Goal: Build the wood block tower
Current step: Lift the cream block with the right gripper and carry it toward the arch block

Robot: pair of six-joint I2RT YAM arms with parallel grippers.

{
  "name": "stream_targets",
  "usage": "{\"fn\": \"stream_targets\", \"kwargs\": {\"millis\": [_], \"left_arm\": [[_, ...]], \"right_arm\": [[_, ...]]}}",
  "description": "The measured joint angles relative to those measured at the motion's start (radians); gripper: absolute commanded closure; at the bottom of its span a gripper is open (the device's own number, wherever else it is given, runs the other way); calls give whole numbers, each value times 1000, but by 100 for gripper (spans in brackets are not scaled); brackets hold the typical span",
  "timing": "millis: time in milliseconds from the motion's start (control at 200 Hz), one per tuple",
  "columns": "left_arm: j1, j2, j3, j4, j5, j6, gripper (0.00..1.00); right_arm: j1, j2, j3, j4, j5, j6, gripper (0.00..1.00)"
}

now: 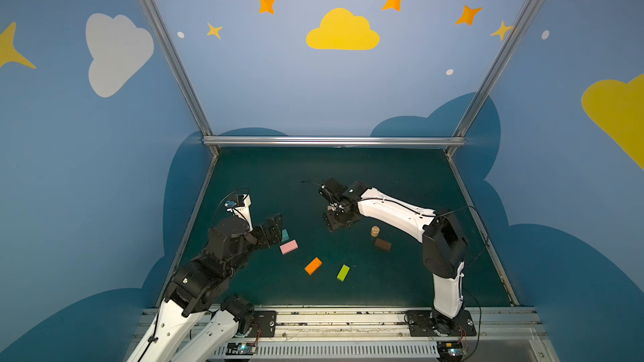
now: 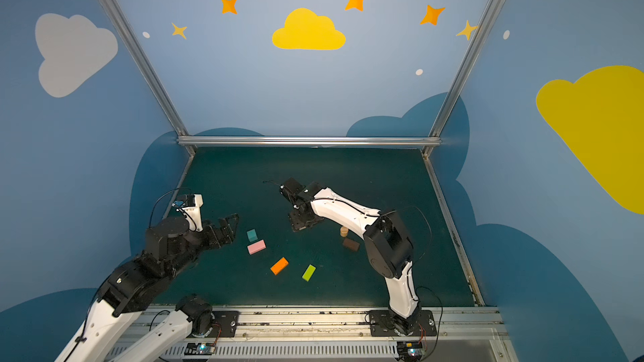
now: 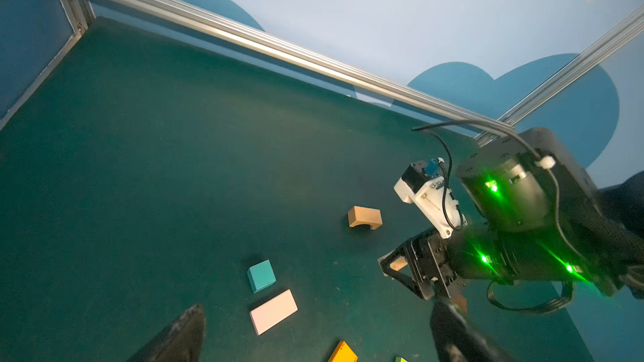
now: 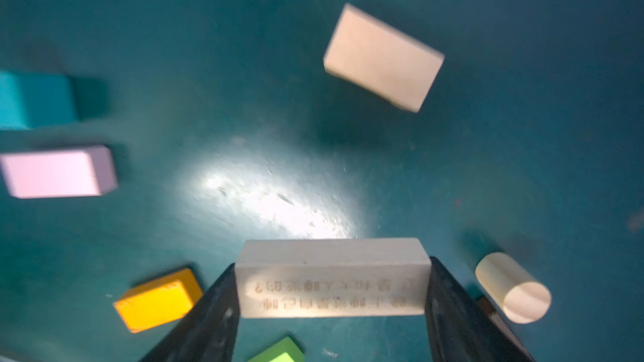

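My right gripper (image 1: 334, 221) (image 4: 332, 283) is shut on the tan plank (image 4: 331, 278), gripped end to end between both fingers just above the mat. The tan arch (image 3: 364, 217) (image 4: 383, 57) stands just beyond it. My left gripper (image 1: 277, 226) (image 3: 319, 329) hangs open and empty beside the teal cube (image 1: 285, 235) and the pink brick (image 1: 288, 247). The orange brick (image 1: 313, 266) and lime green brick (image 1: 343, 272) lie flat near the front. Under the right forearm, the tan cylinder (image 1: 375, 230) stands by the dark brown brick (image 1: 383, 244).
The blocks lie on a dark green mat (image 1: 383, 175) fenced by aluminium rails (image 1: 334, 141) and blue painted walls. Both arm bases sit on the rail at the front edge (image 1: 348, 318).
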Motion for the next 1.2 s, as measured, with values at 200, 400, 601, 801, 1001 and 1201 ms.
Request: {"fn": "stream_targets", "kwargs": {"millis": [200, 400, 601, 801, 1001, 1201], "left_arm": [[0, 11, 0, -8, -8, 14, 0], [0, 35, 0, -13, -11, 16, 0], [0, 41, 0, -14, 8, 19, 0], [0, 43, 0, -14, 32, 20, 0], [0, 48, 0, -14, 47, 20, 0], [0, 45, -2, -14, 54, 20, 0]], "right_arm": [[-27, 85, 175, -64, -7, 42, 32], [-58, 167, 312, -143, -6, 91, 32], [-85, 219, 369, -182, -8, 145, 32], [-100, 275, 431, -203, -17, 190, 33], [-100, 325, 502, -214, -24, 222, 34], [-100, 358, 519, -224, -15, 245, 34]]}}
